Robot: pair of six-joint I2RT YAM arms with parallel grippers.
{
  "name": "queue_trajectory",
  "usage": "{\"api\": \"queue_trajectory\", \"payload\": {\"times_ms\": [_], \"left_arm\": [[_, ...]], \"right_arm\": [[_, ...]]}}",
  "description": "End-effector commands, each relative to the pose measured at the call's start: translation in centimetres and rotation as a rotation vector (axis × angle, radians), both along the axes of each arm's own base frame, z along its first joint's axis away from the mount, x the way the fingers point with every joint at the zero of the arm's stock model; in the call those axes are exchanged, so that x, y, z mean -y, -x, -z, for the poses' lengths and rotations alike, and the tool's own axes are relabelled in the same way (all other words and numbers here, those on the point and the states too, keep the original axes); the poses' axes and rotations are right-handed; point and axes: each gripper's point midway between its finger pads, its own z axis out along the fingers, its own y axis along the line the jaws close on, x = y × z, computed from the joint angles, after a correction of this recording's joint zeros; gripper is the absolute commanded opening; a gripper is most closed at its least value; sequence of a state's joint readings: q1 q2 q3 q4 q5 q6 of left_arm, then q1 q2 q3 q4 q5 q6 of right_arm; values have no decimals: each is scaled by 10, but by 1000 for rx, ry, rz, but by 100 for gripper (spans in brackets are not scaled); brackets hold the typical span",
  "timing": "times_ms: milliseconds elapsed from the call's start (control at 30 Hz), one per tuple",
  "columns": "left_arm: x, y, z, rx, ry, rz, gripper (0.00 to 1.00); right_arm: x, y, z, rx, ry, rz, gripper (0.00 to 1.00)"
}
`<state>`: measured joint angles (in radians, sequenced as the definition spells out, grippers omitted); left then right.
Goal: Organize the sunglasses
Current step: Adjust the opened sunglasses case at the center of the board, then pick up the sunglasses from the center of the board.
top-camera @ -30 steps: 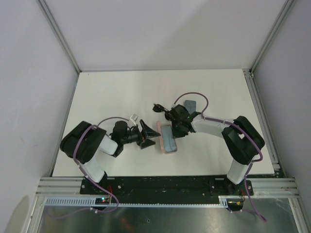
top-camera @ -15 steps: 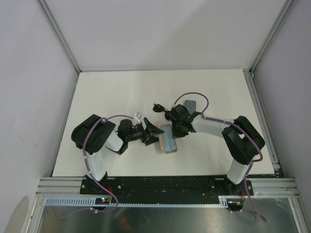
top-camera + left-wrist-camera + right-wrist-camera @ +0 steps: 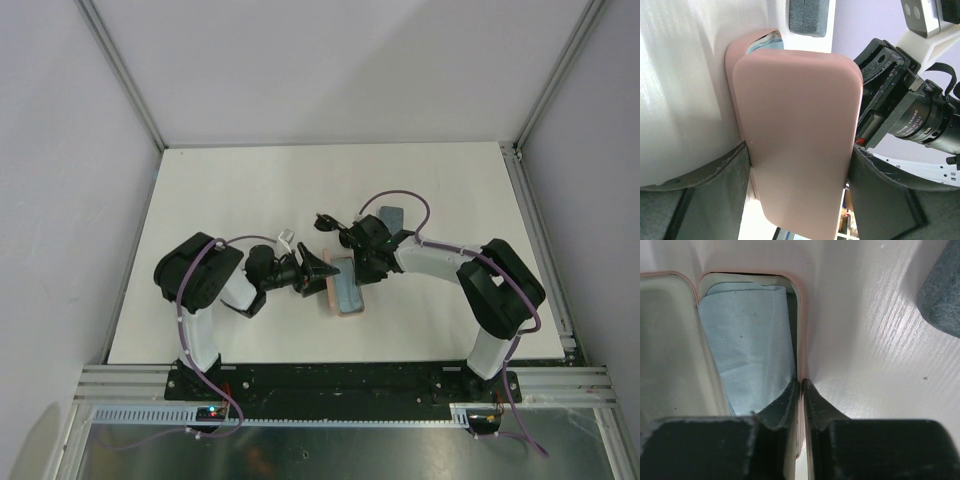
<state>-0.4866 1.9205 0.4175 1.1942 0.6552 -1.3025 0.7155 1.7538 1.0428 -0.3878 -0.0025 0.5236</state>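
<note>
On my overhead feed both arms meet at the open pink case (image 3: 348, 312) in the middle of the white table (image 3: 240, 190). My left gripper (image 3: 315, 272) stands fairly wide, its pads against both long edges of the raised lid (image 3: 795, 145). My right gripper (image 3: 357, 265) is pinched nearly closed on the thin rim of the case's tray.

Only the right wrist view shows that pinch. It also shows the folded light-blue cloth (image 3: 747, 335) lying in the tray. The left wrist view alone shows the lid's outer face filling the gap between my fingers (image 3: 715, 175).

Only the overhead shows the black sunglasses (image 3: 325, 220). They are on the table just beyond the right gripper and left of the blue-grey case (image 3: 390, 216). Their long axis runs roughly left to right. They are too small for me to tell which way they face.
</note>
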Motion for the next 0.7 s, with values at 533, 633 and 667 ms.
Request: {"api": "queue_trajectory", "payload": {"times_ms": [533,633,667], "left_arm": [[-34,-3,-28,91,12,-28,47],[-45,-3,-26,84,-13,-34,47],[-48,-2,-25,78,-22,-35,47]], "right_arm": [[-4,-56,-77,235,-64,-93,34],[-18,-73,-91,323,-79,-158,34],[-22,-79,-95,352,-73,-184,34]]}}
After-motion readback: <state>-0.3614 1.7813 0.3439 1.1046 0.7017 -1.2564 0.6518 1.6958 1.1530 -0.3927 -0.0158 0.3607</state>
